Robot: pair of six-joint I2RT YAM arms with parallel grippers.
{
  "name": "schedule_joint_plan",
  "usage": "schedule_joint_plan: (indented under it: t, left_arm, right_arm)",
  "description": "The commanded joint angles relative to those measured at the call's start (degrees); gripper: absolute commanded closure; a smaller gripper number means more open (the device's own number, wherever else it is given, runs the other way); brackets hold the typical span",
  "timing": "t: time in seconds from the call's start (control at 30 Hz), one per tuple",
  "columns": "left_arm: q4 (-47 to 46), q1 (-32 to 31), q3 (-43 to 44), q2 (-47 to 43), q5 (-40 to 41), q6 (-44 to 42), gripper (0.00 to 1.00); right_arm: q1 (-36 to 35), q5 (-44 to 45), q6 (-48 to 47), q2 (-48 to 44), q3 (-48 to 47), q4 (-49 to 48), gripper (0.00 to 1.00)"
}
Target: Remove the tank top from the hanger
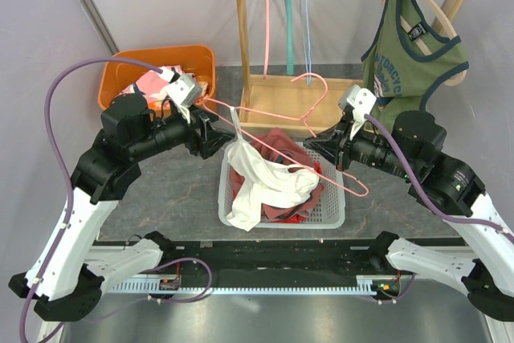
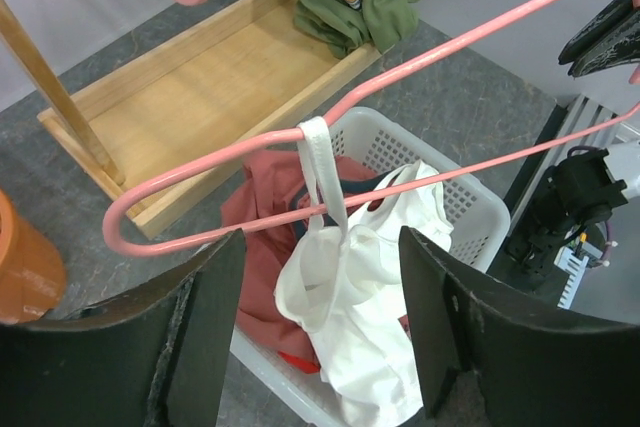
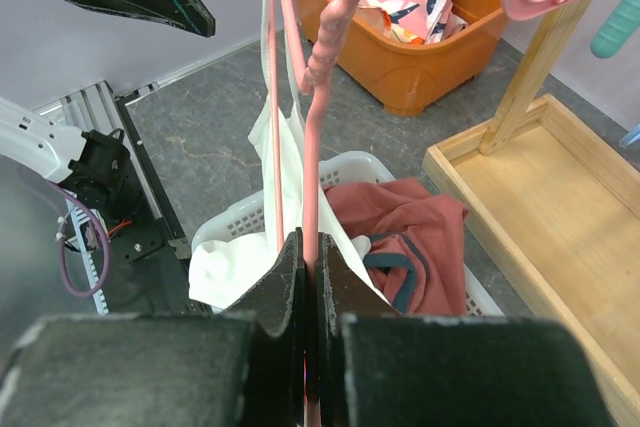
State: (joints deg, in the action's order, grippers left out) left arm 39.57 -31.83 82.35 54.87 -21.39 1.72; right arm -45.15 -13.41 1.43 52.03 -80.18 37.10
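A white tank top (image 1: 269, 186) hangs by one strap from a pink hanger (image 1: 345, 178) and droops into a white basket (image 1: 337, 218). My right gripper (image 1: 331, 146) is shut on the hanger's wire; in the right wrist view the jaws (image 3: 311, 257) clamp the pink wire (image 3: 316, 147), with the tank top (image 3: 285, 187) behind it. My left gripper (image 1: 215, 132) is open beside the strap end of the hanger. In the left wrist view its fingers (image 2: 210, 332) stand wide apart around the tank top (image 2: 360, 317), not touching it. The strap (image 2: 318, 147) loops over the hanger (image 2: 450, 47).
A red garment (image 1: 277, 142) lies in the basket under the tank top. An orange bin (image 1: 120, 78) with clothes stands at the back left. A wooden rack (image 1: 241, 22) stands behind, with thin hangers and a green tank top (image 1: 405, 62) on a pale hanger.
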Motion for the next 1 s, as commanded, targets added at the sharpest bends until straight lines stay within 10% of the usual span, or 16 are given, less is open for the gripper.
schedule_joint_plan:
  t: [0.0, 0.4, 0.73, 0.97]
  left_arm:
    - [-3.89, 0.28, 2.12, 1.73, -3.04, 3.2, 0.27]
    - [-5.73, 0.19, 3.7, 6.03, -3.66, 3.03, 0.46]
    - [-5.91, 0.19, 4.05, 5.95, -5.68, 2.68, 0.97]
    - [-5.03, 0.28, 4.49, 3.84, -6.74, 1.72, 0.98]
  right_arm:
    - [0.06, -0.13, 1.12, 0.09, -0.15, -3.79, 1.0]
    - [0.06, -0.65, 0.94, -0.79, 1.25, -3.18, 1.0]
    - [0.06, 1.01, 0.68, -2.46, 2.66, -0.81, 1.0]
    - [0.06, 4.27, -0.9, -2.02, 0.47, 2.71, 1.0]
